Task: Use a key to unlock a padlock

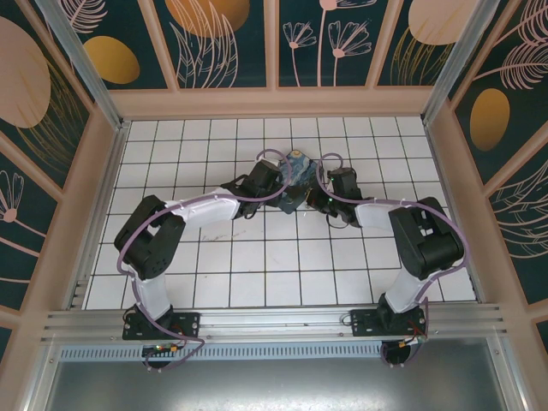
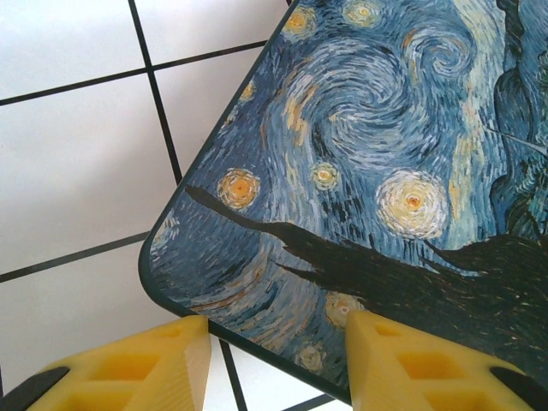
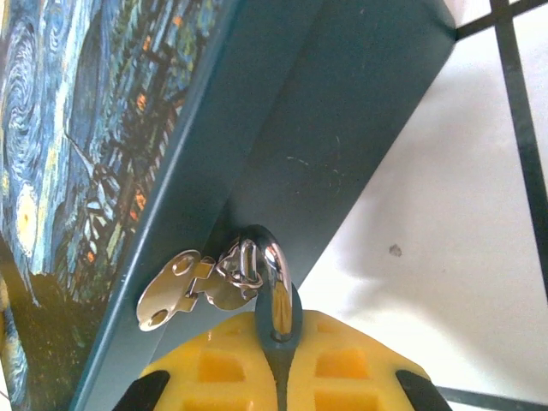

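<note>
Padlock (image 3: 276, 287) shackle, plain from the right wrist, sits pinched between right fingers (image 3: 347, 368)

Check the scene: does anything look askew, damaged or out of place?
The box sits askew, its edges diagonal to the tile lines. Nothing looks spilled or damaged.

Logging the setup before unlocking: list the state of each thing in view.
box: closed.
padlock: shackle hooked through the latch; locked or not, cannot tell.
left gripper: open, straddling the box's edge.
right gripper: shut on the padlock.
</note>
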Tool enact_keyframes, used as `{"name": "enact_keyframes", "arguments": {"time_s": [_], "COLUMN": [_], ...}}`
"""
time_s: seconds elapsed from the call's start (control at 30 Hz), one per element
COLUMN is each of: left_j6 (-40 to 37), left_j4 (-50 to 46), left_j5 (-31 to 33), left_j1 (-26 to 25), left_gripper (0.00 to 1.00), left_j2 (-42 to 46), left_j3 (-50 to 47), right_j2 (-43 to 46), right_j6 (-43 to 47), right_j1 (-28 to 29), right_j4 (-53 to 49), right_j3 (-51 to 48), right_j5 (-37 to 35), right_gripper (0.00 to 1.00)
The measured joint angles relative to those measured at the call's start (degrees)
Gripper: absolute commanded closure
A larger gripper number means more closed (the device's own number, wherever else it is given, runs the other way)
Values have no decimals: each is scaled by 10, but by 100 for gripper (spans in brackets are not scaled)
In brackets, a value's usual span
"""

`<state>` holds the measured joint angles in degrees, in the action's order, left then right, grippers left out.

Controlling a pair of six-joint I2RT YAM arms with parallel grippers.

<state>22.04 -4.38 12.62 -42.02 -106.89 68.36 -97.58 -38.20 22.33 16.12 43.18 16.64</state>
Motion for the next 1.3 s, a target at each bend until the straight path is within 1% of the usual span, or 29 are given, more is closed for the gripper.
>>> {"name": "enact_keyframes", "arguments": {"time_s": [0.13, 0.27, 0.37, 0.43, 0.5, 0.53, 0.6, 0.67, 0.77, 0.8, 0.83, 0.97, 1.17, 1.3], "left_j6": [0, -4, -7, -9, -10, -10, -10, -13, -21, -24, -23, -27, -28, -27], "left_j4": [1, 2, 6, 12, 18, 19, 18, 14, -40, -63, -59, -93, -130, -177], "left_j5": [1, 1, -4, -13, -17, -17, -16, -17, -19, -19, -14, -16, -11, -5], "left_j1": [0, 0, -1, -6, -11, -12, -12, -11, -10, -9, -9, -10, -7, -7], "left_gripper": [56, 57, 60, 60, 60, 60, 60, 60, 60, 60, 59, 57, 53, 50], "left_j2": [-5, -16, -26, -37, -47, -50, -54, -54, -71, -87, -96, -84, -66, -36], "left_j3": [6, 17, 28, 38, 49, 52, 57, 59, 50, 40, 31, 35, 28, 13], "right_j2": [-6, -10, -12, -21, -49, -59, -77, -81, -81, -81, -81, -74, -34, 0], "right_j6": [11, 38, 56, 46, 37, 38, 49, 54, 54, 54, 53, 52, 46, 33], "right_j1": [-7, -29, -64, -94, -126, -129, -121, -113, -105, -103, -101, -75, -27, -10], "right_j4": [15, 20, 31, 50, 67, 60, 29, 14, 10, 11, 12, 21, 30, 35], "right_j3": [-2, -3, -10, -13, 2, 17, 59, 76, 74, 69, 63, 27, -18, -56], "right_j5": [9, 40, 84, 117, 168, 173, 159, 143, 128, 125, 121, 104, 80, 64], "right_gripper": [100, 100, 100, 100, 100, 100, 100, 100, 100, 100, 100, 100, 100, 100]}}
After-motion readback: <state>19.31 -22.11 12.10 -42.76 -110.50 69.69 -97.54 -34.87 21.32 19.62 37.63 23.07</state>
